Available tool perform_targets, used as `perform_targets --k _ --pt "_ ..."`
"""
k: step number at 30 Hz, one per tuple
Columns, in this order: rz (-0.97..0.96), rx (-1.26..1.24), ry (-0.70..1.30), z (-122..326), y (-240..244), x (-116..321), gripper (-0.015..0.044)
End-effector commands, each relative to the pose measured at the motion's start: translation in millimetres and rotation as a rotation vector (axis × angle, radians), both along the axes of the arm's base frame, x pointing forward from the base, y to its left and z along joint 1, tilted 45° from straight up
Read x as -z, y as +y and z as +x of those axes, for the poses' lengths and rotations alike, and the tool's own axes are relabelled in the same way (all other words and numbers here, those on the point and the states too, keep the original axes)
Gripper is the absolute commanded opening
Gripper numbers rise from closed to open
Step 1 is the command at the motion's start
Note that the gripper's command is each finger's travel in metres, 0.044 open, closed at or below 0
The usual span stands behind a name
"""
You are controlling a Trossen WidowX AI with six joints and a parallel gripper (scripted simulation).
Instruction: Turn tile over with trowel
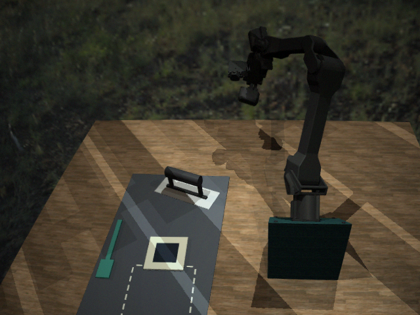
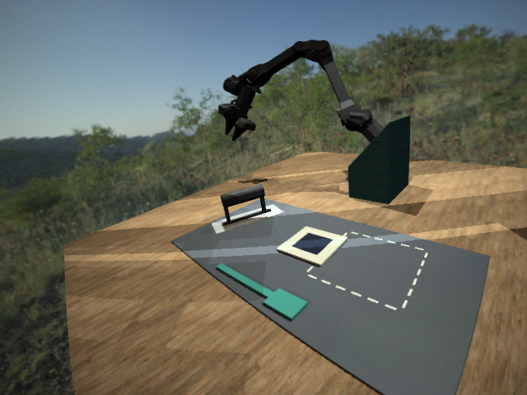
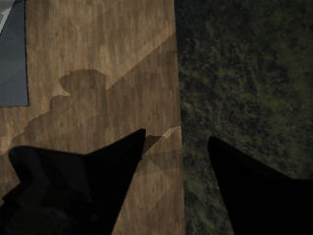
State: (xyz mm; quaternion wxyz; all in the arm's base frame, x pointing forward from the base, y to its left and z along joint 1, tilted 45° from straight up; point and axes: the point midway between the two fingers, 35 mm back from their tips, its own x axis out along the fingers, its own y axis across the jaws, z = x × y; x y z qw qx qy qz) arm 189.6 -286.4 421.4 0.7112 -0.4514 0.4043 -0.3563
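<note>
The trowel (image 1: 183, 175) (image 2: 243, 196) has a raised black bar handle over a thin white blade and lies at the far end of the grey mat (image 1: 159, 216) (image 2: 361, 332). The cream tile (image 1: 149, 257) (image 2: 286, 248) lies flat, its dark square mark facing up. Its near edge overlaps the far line of the dashed outline (image 1: 138, 265) (image 2: 325, 282); most of the tile is outside. My gripper (image 1: 249, 98) (image 2: 238, 131) (image 3: 176, 137) is open and empty, high above the table beyond the mat's far right corner. The tile and trowel handle are out of the wrist view.
A flat green paddle (image 1: 105, 268) (image 2: 285, 303) with a thin handle lies along the mat's left edge. The dark teal base block (image 1: 306, 251) (image 2: 379, 165) stands on the wooden table (image 1: 247, 203) (image 2: 140, 289) (image 3: 54, 49) right of the mat.
</note>
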Motion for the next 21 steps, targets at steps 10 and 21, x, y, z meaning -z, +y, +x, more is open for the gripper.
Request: perform_targets --k 10,21 --pt "0.397 0.093 -0.038 99.4 18.7 106.6 0.027" --pt "0.555 0.305 0.036 173.8 96.3 217.7 0.027"
